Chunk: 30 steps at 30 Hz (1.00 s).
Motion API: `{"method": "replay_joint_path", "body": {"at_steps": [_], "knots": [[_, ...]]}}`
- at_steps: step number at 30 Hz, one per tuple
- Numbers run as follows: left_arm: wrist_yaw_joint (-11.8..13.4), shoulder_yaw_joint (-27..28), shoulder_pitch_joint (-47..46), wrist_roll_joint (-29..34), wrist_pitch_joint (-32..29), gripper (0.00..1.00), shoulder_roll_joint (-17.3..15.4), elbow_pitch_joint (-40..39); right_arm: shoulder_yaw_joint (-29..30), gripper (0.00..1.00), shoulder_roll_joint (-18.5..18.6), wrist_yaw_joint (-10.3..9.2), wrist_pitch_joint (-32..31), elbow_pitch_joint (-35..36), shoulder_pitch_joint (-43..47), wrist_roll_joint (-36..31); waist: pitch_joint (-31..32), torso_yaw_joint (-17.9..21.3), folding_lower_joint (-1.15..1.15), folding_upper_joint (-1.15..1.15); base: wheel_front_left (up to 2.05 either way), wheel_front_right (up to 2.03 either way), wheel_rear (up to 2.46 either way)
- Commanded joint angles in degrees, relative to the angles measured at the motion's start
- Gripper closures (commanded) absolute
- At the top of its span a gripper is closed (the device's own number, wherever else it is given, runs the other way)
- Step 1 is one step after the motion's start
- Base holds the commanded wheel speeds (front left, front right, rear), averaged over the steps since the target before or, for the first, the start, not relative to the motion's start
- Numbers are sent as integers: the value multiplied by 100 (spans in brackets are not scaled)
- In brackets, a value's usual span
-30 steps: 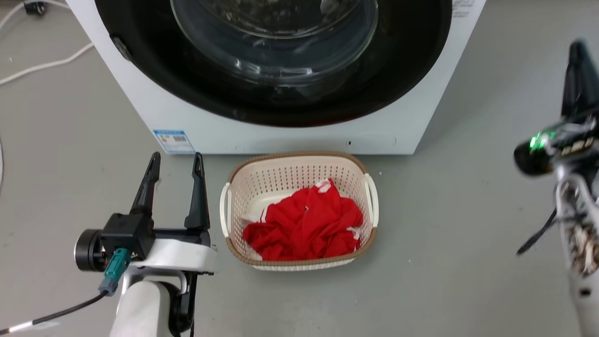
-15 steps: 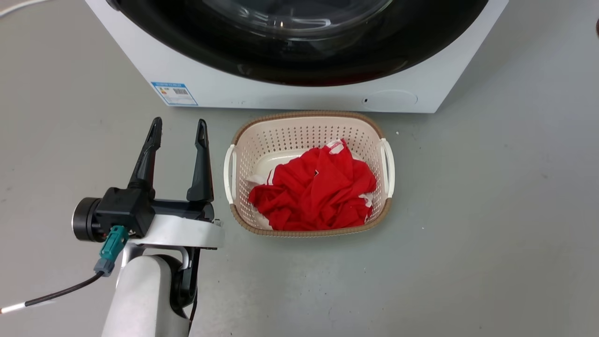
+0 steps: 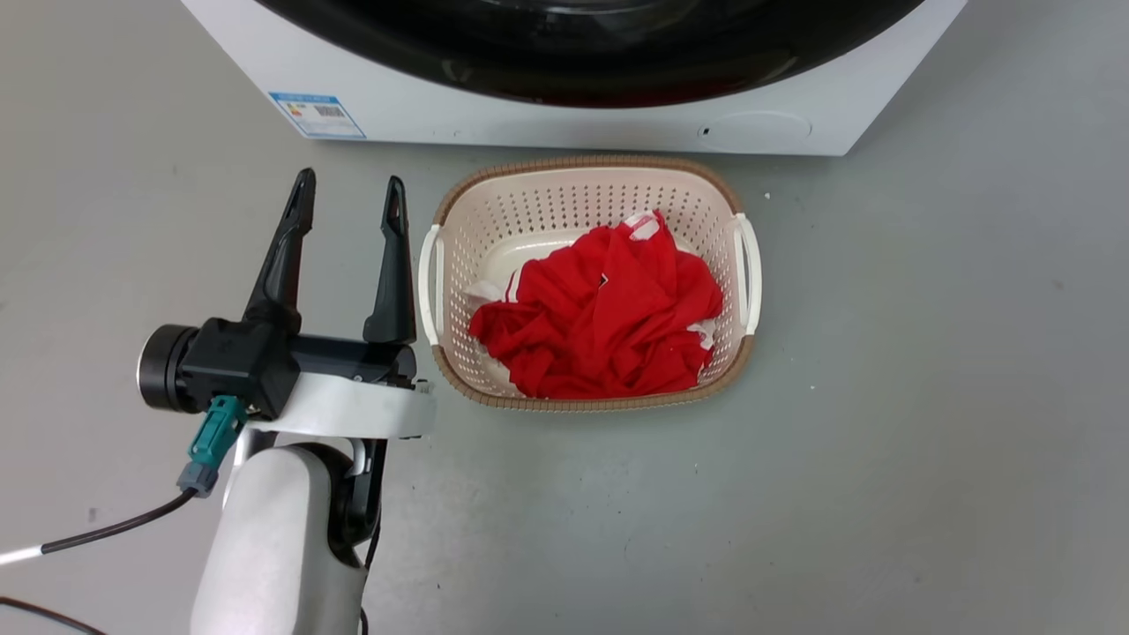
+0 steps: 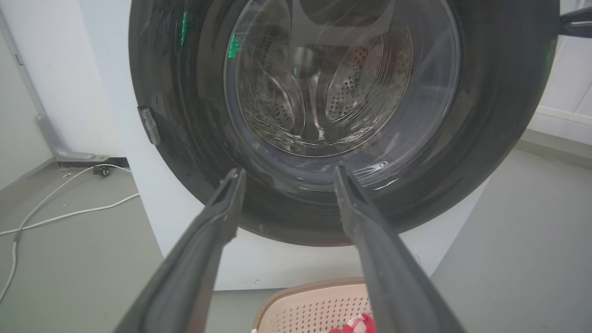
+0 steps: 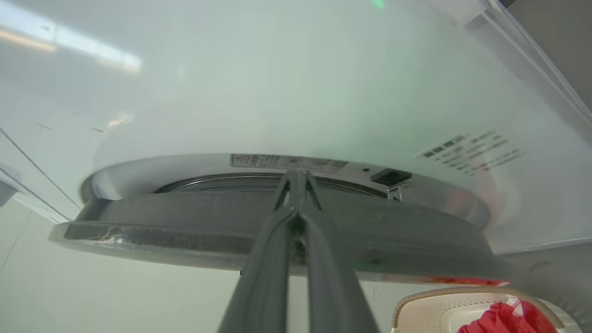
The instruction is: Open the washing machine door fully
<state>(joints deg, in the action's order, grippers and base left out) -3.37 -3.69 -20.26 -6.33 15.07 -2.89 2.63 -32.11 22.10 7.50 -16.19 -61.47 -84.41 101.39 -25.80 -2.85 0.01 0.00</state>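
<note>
The right hand (image 5: 296, 180) has its two dark fingers pressed together with nothing visible between them. Their tips lie across the edge of the washing machine door (image 5: 185, 222), at the slit between that edge and the washing machine (image 5: 296, 83). Whether the tips touch the rim cannot be told. In the right wrist view the door stands slightly off the machine's white front. A silver ring (image 5: 138, 173) and a small black latch socket (image 5: 391, 177) show in the gap.

The left hand (image 3: 349, 181) is spread wide and empty. It hangs over the floor (image 3: 882, 397) in front of the machine's lower left corner, well apart from the door, with its fingers aimed at the machine. In the left wrist view those fingers frame the lower part of the door: a glossy black rim around clear glass, with the steel drum (image 4: 342, 92) behind it.

A pale basket (image 3: 582, 163) sits on the floor just in front of the machine's base, holding a crumpled red cloth (image 3: 609, 309). A blue label (image 3: 316, 115) is stuck low on the left of the machine's front, and a small round flap (image 3: 758, 130) sits low on its right. A white cable (image 4: 69, 213) trails on the floor left of the machine.
</note>
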Motion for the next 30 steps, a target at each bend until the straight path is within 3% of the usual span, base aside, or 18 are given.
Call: {"method": "replay_joint_path", "body": {"at_steps": [1,11,30], "knots": [[-1,-41,-115,-27,14,0,4,-36,-71,100,-56,-2,2,-160,-172,-76,-95,-32,-1,0,0,0,0],[41,-124,-228,-112,14,0,4,-56,-210,100,-244,-2,-396,-506,-322,-79,-280,-115,-1,0,0,0,0],[38,-125,25,-26,14,0,4,91,-33,100,-74,4,-1636,529,826,467,218,2,-1,0,0,0,0]]}}
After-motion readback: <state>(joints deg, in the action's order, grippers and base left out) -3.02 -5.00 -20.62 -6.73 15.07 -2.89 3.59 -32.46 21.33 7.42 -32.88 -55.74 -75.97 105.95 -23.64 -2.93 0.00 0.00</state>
